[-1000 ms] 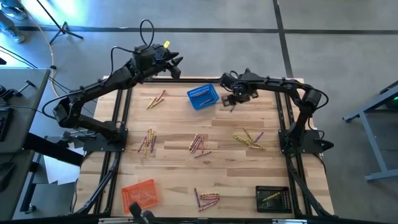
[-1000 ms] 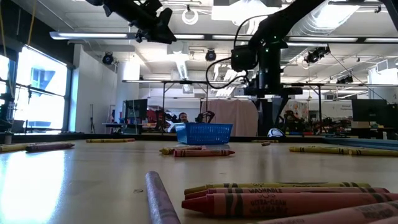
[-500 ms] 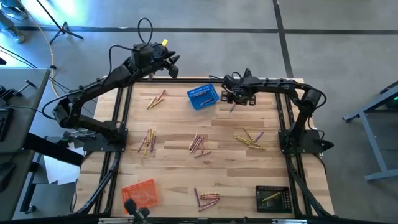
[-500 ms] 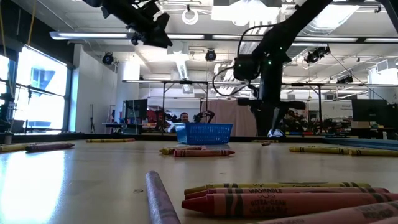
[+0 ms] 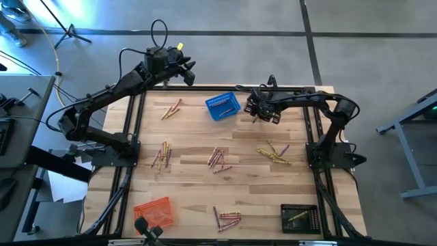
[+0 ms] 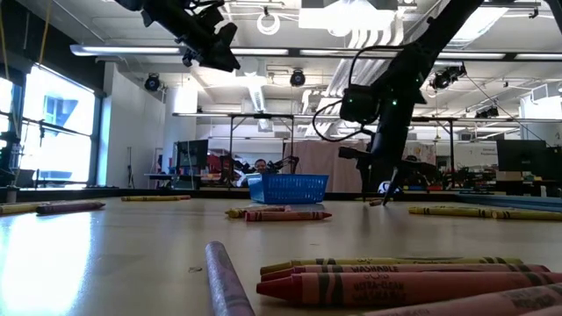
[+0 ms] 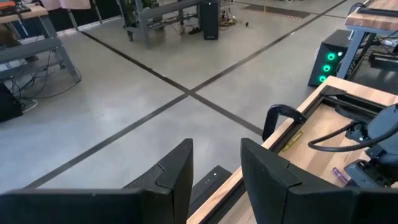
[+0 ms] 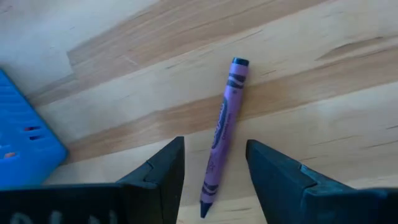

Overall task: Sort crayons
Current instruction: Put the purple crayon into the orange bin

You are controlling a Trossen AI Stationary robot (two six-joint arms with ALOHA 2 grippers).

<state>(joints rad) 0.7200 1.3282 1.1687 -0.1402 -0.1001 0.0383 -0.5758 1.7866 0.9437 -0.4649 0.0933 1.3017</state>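
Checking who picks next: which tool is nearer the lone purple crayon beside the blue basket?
Right. The right tool hangs open directly over the purple crayon; the left tool waits past the table's far edge.

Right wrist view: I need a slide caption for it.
Right gripper, jaws open, poised over a lone purple crayon on the wooden table, beside the blue basket.

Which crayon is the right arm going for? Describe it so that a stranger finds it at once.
Start at the blue basket near the table's far edge. On its right, a single purple crayon lies on bare wood under the right gripper, between its open fingers. Unlike the other crayons, which lie in clusters, it lies alone.
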